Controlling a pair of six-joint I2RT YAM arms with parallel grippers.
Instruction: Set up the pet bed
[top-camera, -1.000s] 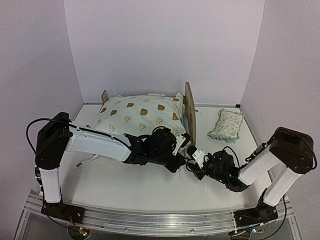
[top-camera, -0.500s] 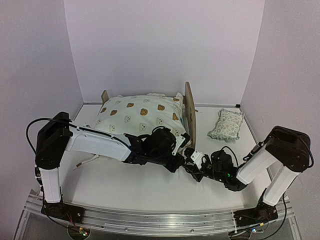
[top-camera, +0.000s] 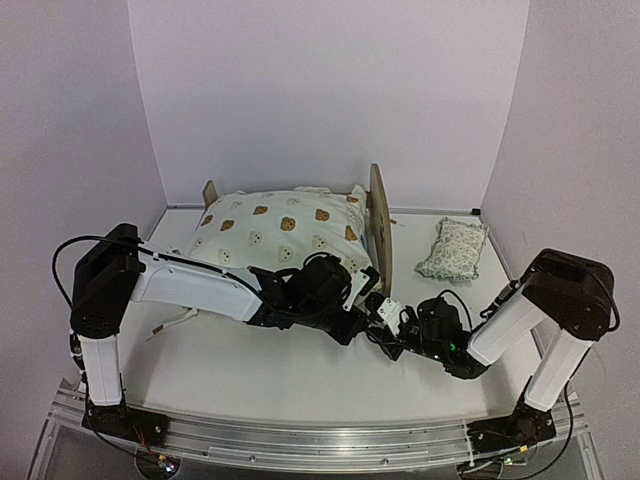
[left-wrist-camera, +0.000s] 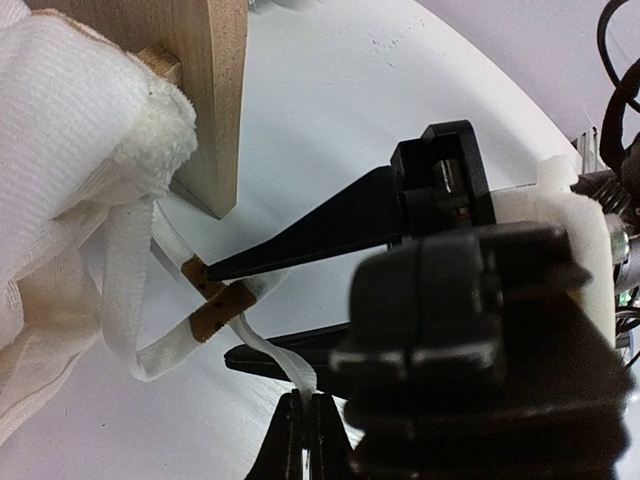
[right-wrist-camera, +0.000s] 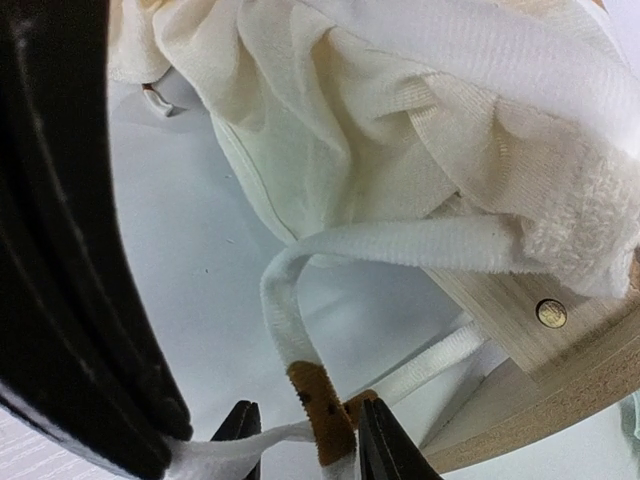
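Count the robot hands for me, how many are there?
2. The left gripper is by the pet bed's near corner, shut on a white tie. The right gripper is just beside it, jaws open around brown-tipped ties. None seem hidden.

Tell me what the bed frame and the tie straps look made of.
Bed frame: light plywood by the look, unpainted; layered edge and grain show in the right wrist view. Tie straps: white woven fabric tape, matte and limp, with a ribbed weave visible. What the brown ends are made of is unclear.
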